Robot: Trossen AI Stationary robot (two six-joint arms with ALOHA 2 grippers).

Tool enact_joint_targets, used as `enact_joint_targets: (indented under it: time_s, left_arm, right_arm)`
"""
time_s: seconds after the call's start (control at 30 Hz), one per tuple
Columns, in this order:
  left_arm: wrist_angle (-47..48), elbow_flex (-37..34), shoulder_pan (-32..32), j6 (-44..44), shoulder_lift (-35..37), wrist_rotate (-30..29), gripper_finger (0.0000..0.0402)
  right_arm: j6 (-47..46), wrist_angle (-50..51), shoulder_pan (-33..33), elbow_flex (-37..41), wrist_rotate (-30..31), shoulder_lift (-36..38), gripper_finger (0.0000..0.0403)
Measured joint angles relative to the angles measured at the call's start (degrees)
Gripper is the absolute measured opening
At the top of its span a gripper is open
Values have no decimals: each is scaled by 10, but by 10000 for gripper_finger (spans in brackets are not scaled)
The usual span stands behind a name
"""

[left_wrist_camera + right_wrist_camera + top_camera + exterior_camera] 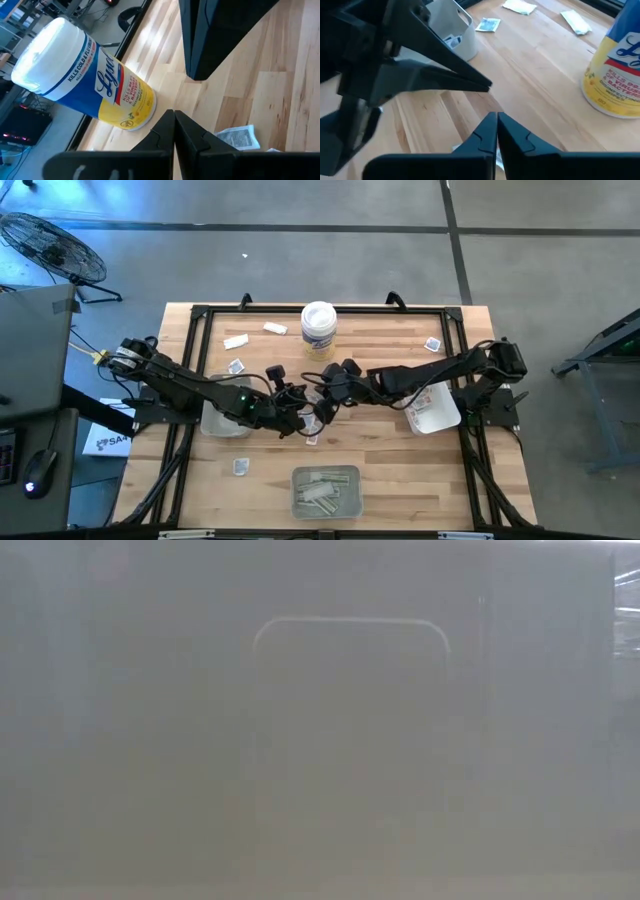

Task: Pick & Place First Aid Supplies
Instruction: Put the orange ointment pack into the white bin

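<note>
Both grippers meet above the table's middle, tip to tip. My left gripper (173, 116) (300, 420) is shut, and nothing shows between its fingertips. My right gripper (497, 118) (325, 402) is shut too, facing the left gripper (487, 86), also with nothing visible between its tips. First aid packets lie flat on the wood: one beneath the grippers (239, 137), one with red print (312, 440), others at the far left (236, 341) (275, 329) (236, 366), far right (432, 345) and near left (241, 467). The low view shows only a pale haze.
A white tub with a yellow label (318, 328) (90, 80) stands at the far middle. A translucent tray sits under each arm, left (222, 422) and right (433, 412). A third tray (325, 490) with several strips is at the near edge. A black frame rims the table.
</note>
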State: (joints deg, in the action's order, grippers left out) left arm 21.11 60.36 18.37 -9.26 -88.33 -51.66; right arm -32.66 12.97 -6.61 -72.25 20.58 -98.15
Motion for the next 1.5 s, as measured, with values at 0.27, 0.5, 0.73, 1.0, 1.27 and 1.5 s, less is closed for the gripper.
enact_joint_targets:
  time_s: [0.27,0.5,0.73,1.0,1.27,1.5]
  left_arm:
    - [34,0,0,-20,0,2,0]
    - [201,0,0,-171,28,-2,0]
    - [223,-1,1,-190,31,19,0]
    - [268,-1,0,-239,30,15,0]
    - [269,-1,0,-260,31,9,0]
    - [250,-30,0,-274,31,12,0]
  right_arm:
    - [32,55,0,0,-1,-1,7]
    - [160,69,-7,0,-57,-37,58]
    - [362,2,-9,0,-139,-136,121]
    - [437,5,21,-1,-122,-171,127]
    - [477,7,55,0,-183,-187,109]
    - [484,-9,56,-1,-200,-193,87]
